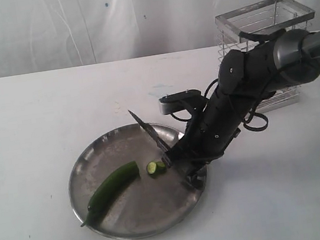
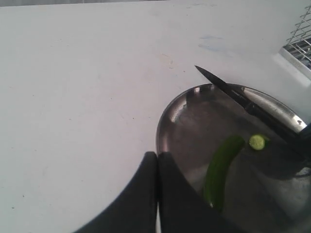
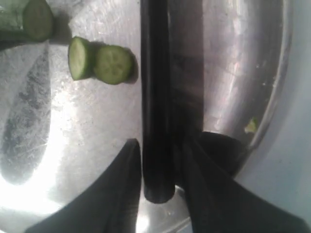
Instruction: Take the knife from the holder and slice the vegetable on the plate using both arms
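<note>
The knife, slim with a dark matte pointed blade, slants over the right half of the plate near the middle of the exterior view, its tip raised toward the upper left. The right gripper is part open around its black handle. Only the right wrist view shows the fingers apart on either side of the handle. On the round, dull-shining steel plate lies the smooth dark green vegetable, its cut end facing pale-faced round slices just beside the blade. Only the left wrist view shows the left gripper's fingers, pinched closed and empty, near the plate's edge. The shiny wire holder stands at the upper right on the white table.
</note>
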You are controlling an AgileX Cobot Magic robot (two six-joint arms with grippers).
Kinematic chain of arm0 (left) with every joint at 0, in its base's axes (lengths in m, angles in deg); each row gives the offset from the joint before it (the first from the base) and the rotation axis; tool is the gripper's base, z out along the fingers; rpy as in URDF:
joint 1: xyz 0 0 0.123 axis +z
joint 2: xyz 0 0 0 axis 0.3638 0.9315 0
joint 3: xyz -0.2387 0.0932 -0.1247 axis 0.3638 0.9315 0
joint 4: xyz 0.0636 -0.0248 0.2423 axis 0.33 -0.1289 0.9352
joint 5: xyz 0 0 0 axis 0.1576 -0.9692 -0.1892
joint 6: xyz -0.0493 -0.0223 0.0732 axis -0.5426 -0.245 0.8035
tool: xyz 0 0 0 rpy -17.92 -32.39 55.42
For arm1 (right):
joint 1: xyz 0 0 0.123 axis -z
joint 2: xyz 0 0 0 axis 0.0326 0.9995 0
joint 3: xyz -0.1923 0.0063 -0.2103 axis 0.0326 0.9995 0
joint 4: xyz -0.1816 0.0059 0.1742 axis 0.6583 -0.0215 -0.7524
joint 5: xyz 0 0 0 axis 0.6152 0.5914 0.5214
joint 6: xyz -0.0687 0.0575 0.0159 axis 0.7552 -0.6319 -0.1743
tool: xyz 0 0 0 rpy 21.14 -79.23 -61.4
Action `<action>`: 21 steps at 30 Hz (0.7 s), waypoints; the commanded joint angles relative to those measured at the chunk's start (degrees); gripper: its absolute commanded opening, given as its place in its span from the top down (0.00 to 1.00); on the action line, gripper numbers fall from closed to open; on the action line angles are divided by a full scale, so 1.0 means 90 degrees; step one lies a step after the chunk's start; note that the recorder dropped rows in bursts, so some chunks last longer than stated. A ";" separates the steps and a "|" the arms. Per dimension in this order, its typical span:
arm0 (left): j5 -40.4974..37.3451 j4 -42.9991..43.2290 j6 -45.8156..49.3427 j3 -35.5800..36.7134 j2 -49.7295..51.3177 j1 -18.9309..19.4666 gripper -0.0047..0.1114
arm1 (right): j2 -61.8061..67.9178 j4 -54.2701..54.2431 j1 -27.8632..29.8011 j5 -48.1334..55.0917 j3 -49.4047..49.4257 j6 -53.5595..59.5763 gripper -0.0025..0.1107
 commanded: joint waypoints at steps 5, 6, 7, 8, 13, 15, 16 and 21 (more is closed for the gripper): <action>-0.0152 -0.0082 -0.0056 0.0040 -0.0137 -0.0044 0.96 | -0.0476 0.0083 0.0022 0.0765 -0.0087 0.0035 0.73; -0.0178 -0.0082 -0.0056 0.0040 -0.0294 -0.0044 0.96 | -0.0692 0.0097 0.0022 0.0959 -0.0119 0.0035 0.74; -0.0219 -0.0082 -0.0056 0.0040 -0.0443 -0.0044 0.96 | -0.0942 0.0126 0.0022 0.1110 -0.0125 0.0011 0.74; -0.0283 -0.0082 -0.0056 0.0040 -0.0673 -0.0044 0.96 | -0.1156 0.0157 0.0022 0.1158 -0.0125 0.0011 0.76; -0.0908 -0.0082 -0.0056 0.0040 -0.1935 -0.0044 0.96 | -0.2392 0.1641 0.0142 0.0437 0.0250 -0.1132 0.93; -0.1055 -0.0082 -0.0061 0.0040 -0.2452 -0.0044 0.96 | -0.2795 0.2286 0.0432 0.0001 0.0587 -0.2050 0.98; -0.1101 -0.0082 -0.0071 0.0040 -0.2661 -0.0044 0.96 | -0.3034 0.2506 0.0630 -0.0184 0.0819 -0.2482 0.98; -0.1642 0.0042 -0.0087 0.0040 -0.3801 -0.0044 0.96 | -0.4552 0.2690 0.1435 -0.1287 0.2444 -0.3311 0.98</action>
